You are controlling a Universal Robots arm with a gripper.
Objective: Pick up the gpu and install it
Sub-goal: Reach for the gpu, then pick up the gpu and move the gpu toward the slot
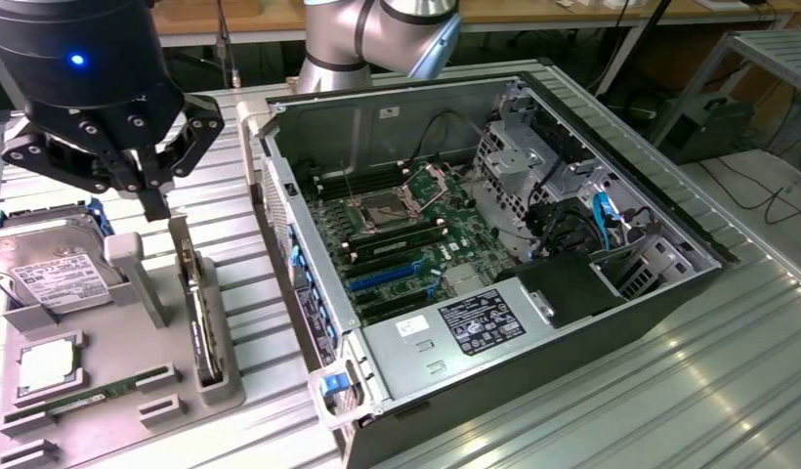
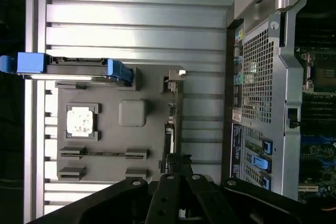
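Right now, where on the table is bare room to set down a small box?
The widest bare patch is the ribbed table on the exterior view's right of the computer case. A narrow strip of it runs between the case and the gray tray. The tray is crowded: hard drive, gpu on edge, and the tool just above.
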